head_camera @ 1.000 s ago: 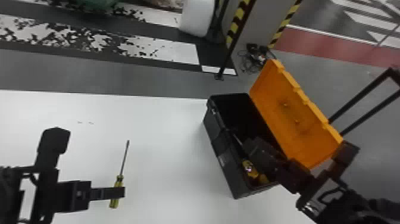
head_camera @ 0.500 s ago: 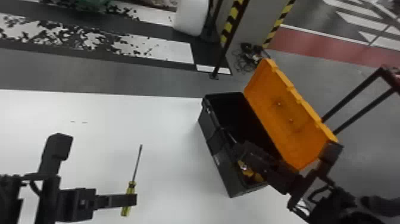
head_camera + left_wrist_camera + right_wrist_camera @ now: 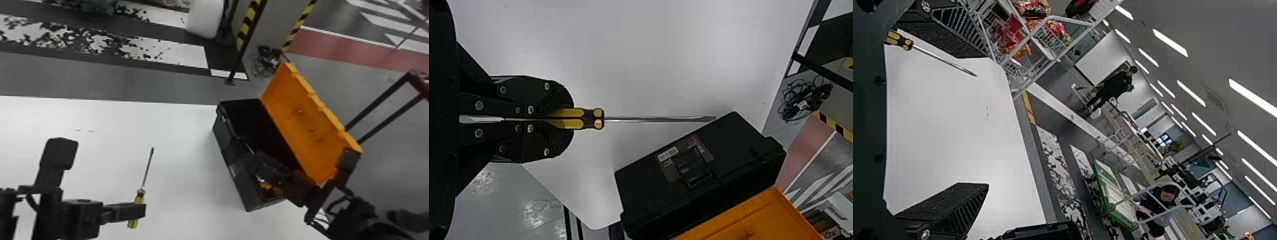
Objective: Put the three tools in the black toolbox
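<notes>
The left claw (image 3: 138, 210) has swung a little nearer to the black plastic toolbox (image 3: 234, 169) since the earliest head view, carrying a screwdriver (image 3: 148, 169) with a yellow-and-black handle and a slim metal shaft. Over the last half second that claw has moved only slightly. It is clamped on the handle, and the shaft points away from it, bare to the tip. The screwdriver is outside the toolbox, held clear of the tabletop.

The right claw (image 3: 265, 167) is over the near part of the toolbox, about where it was in the earlier frames, its fingers spread apart. Yellow-and-black pieces (image 3: 271, 188) lie inside the toolbox at its near end, partly hidden by the arm; how many tools they make up I cannot tell. The orange lid (image 3: 306, 124) stands open along the box's right side.

The tabletop (image 3: 182, 137) is smooth and white, with the toolbox at its far right. Beyond it runs a grey floor (image 3: 95, 81) with worn white stripes (image 3: 178, 52) and a dull red band (image 3: 338, 48). Tangled dark cables (image 3: 263, 63) lie by a thin black post (image 3: 244, 51). The right wrist view shows strip lights (image 3: 1169, 42) on the ceiling and red packets (image 3: 1012, 37) in a white wire rack (image 3: 1045, 55).
</notes>
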Robot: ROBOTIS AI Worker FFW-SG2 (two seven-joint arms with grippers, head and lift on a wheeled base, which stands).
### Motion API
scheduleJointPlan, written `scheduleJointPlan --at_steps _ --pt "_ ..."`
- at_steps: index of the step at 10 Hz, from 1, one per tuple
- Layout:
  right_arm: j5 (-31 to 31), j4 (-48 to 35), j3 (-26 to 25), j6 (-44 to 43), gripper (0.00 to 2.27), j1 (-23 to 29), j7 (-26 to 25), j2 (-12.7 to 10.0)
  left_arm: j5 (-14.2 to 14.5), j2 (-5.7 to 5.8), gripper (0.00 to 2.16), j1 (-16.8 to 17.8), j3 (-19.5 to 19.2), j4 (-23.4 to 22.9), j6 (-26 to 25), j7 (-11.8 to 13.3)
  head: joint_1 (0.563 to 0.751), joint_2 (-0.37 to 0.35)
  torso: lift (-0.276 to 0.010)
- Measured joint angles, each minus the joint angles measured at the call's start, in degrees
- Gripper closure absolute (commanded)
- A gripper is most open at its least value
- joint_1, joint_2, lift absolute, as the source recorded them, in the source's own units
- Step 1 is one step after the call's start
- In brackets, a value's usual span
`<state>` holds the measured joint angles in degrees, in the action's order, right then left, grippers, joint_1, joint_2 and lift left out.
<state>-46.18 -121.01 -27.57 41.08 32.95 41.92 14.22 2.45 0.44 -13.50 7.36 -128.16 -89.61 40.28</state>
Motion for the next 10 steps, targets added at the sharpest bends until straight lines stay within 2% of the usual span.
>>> scheduleJointPlan --at_steps 3,5,6,8,10 --pt "1.36 -0.90 1.51 2.96 0.08 -1.06 -0.11 0.00 -4.22 0.04 1.74 -0.13 4.13 -2.74 0.00 -0.19 0.695 -0.350 -0.055" --pt "2.46 -1.80 3.50 3.51 0.08 -1.04 -0.46 -0.25 -4.64 0.04 1.74 -0.46 4.94 -2.86 0.00 0.46 0.695 -0.350 -0.055" --pt "2.71 -2.18 4.11 3.53 0.08 -0.75 -0.73 -0.32 -3.32 0.02 1.74 -0.52 4.13 -2.03 0.57 1.79 0.695 -0.350 -0.055" --pt "2.80 -2.94 4.22 3.53 0.08 -0.08 -1.04 -0.41 3.34 -0.03 1.74 0.50 0.80 0.21 2.21 4.55 0.695 -0.350 -0.055" --pt "2.48 -3.83 3.85 3.53 0.08 0.95 -0.99 -0.42 6.99 -0.01 1.74 2.25 -0.61 1.19 1.92 7.90 0.695 -0.350 -0.055"
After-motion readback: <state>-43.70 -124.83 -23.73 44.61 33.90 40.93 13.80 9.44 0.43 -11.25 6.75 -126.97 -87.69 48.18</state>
